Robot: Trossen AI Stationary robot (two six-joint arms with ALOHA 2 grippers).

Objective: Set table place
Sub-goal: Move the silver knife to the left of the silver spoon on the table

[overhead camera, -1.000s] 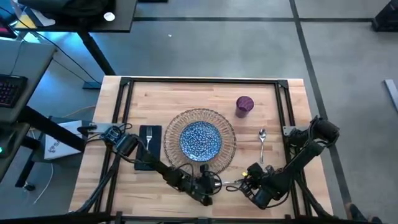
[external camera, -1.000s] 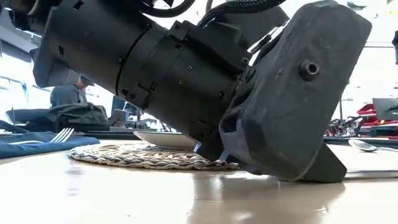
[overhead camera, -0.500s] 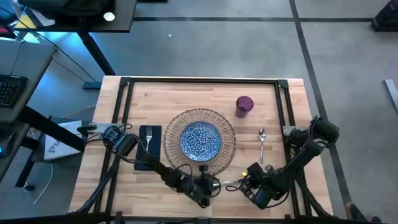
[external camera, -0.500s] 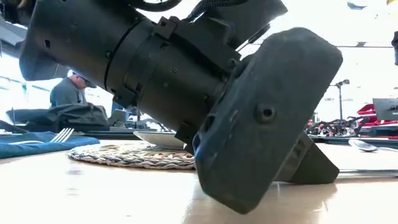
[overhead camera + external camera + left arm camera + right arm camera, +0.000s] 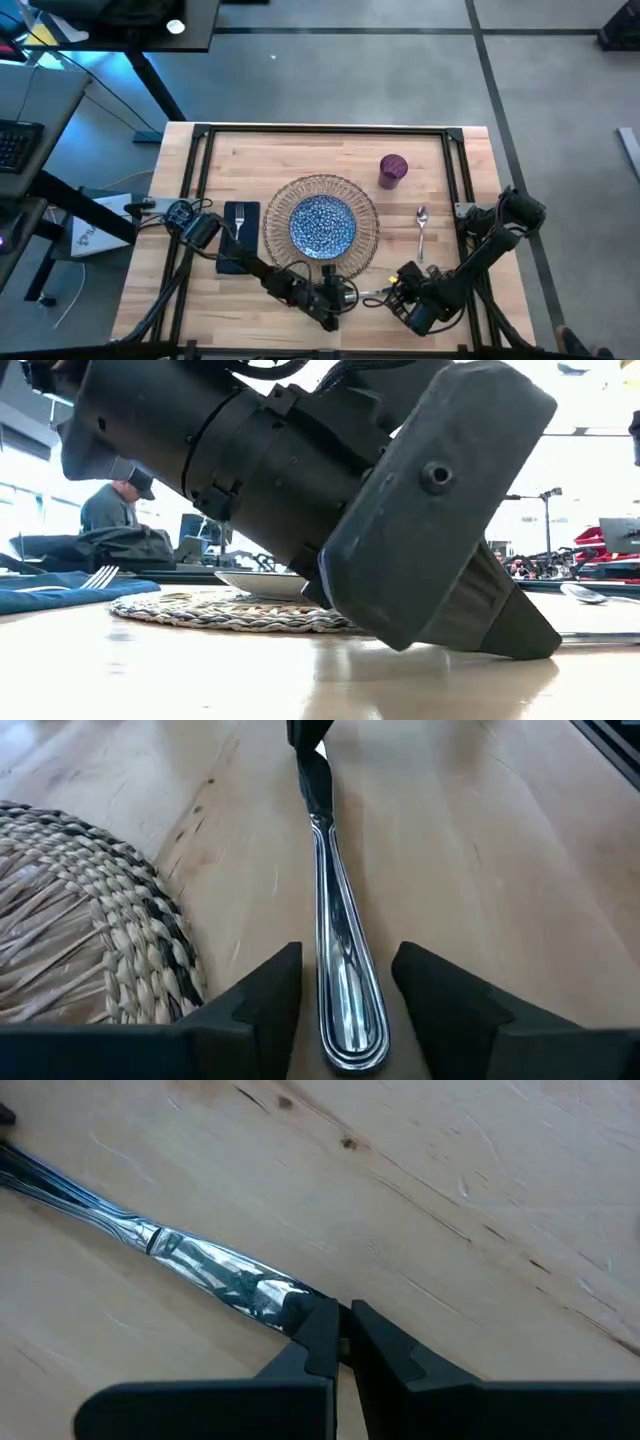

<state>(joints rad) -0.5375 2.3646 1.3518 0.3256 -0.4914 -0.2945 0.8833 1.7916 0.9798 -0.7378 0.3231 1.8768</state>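
Near the front edge of the tabletop (image 5: 300,150), two claws meeting over one silver knife (image 5: 340,970). Left claw (image 5: 345,985) open, one finger on each side of the knife handle, not pressing it; handle flat on the wood, just beside the rim of the woven wicker mat (image 5: 90,920). Right claw (image 5: 341,1342) closed on the blade tip of the knife, fingers pinched together over the shiny metal. In the high view, both claws low at the front, left claw below the mat, right claw a little to the right of it.

Rest of the place: blue-white speckled plate (image 5: 322,223) in the middle of the mat; navy napkin (image 5: 238,232) left of the mat, with a fork (image 5: 241,222) on it; spoon (image 5: 423,228) right of the mat; purple cup (image 5: 393,168) behind and right of the mat. In the low view, a seated person (image 5: 118,505) far behind.
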